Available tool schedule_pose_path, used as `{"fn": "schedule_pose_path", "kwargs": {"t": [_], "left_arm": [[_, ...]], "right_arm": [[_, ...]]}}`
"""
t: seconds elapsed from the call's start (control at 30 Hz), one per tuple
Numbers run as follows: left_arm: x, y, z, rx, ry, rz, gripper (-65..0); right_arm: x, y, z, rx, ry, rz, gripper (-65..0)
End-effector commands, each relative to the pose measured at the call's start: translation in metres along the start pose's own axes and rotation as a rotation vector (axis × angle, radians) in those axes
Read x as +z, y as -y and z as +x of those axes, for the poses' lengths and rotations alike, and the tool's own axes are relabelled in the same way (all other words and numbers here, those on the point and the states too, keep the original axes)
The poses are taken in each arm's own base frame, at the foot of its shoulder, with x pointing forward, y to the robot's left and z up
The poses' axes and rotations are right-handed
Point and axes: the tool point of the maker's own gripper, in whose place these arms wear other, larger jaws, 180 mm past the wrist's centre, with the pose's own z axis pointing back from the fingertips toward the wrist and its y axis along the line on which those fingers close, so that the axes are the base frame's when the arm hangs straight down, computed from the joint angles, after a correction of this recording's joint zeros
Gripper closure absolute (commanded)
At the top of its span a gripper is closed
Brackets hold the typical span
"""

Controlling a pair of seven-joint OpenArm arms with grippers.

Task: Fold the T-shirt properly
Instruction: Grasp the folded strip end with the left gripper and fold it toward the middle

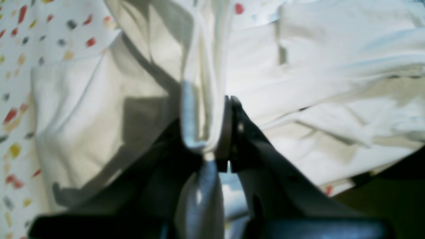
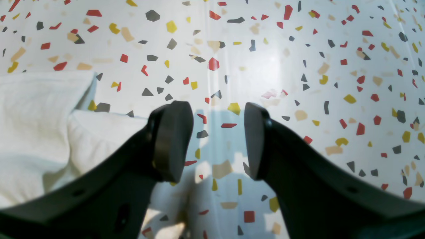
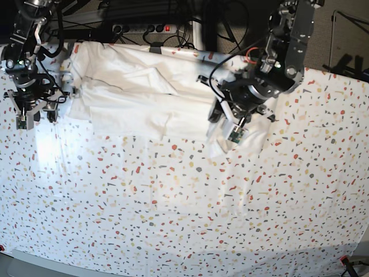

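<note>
The T-shirt (image 3: 144, 95) lies plain white side up along the far part of the table, rumpled, with no print showing. At the shirt's right end, my left gripper (image 3: 233, 131) is shut on a bunched fold of the white cloth (image 1: 202, 109), lifted a little off the table. In the left wrist view the two dark fingers press against the fold from either side. By the shirt's left end, my right gripper (image 2: 217, 139) hangs open over the bare speckled cover with nothing between its fingers. An edge of the T-shirt (image 2: 33, 126) lies just beside it.
A white cover with red, yellow and grey flecks (image 3: 173, 213) spreads over the whole table. Cables and a power strip (image 3: 141, 27) run behind the far edge. The table's near edge is at the bottom of the base view.
</note>
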Motion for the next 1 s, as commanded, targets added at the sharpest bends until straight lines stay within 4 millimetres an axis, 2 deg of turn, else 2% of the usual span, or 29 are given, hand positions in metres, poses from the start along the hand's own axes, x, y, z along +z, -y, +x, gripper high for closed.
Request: {"fn": "schedule_pose_path", "kwargs": {"t": [0.0,0.07,0.1,0.13,0.33,0.43,0.57,0.67,0.83,0.97], "left_arm": [[0.001,0.006,0.020,-0.011,0.073,-0.019,-3.3],[0.000,0.016,0.023,-0.022,0.093,-0.044,-18.2],[0.000,0.020,0.024,-0.026,0.098,-0.053,-23.4],[-0.001,0.023,0.024,-0.030,0.098,-0.061,-25.4],[-0.002,0.026,0.035,-0.029,0.120,-0.079,-25.6],[-0.004,0.017,0.042,-0.068,0.111,-0.049,-25.6],[-0.004,-0.010,0.047,-0.190,0.082,0.073,-25.6],[0.004,-0.040,0.047,-0.237,0.092,0.171,-25.6],[0.030,-0.105,0.044,-0.198,0.096,0.324,-25.6],[0.054,-0.145,0.046,-0.142,0.118,0.383,-25.6]], "right_arm": [[0.001,0.007,0.016,0.010,0.051,-0.014,-28.7],[0.001,0.007,0.016,0.011,0.050,-0.014,-28.7],[0.001,0.007,0.016,0.011,0.050,-0.014,-28.7],[0.001,0.007,0.016,0.010,0.051,-0.014,-28.7],[0.001,0.007,0.017,0.010,0.052,-0.014,-28.7],[0.001,0.007,0.014,0.007,0.036,-0.013,-28.8],[0.002,0.002,-0.005,-0.055,-0.089,0.035,-28.8],[0.006,-0.004,-0.013,-0.089,-0.163,0.110,-28.8],[0.015,-0.008,-0.010,-0.095,-0.223,0.228,-28.8],[0.022,-0.012,-0.011,-0.086,-0.278,0.298,-28.8]]}}
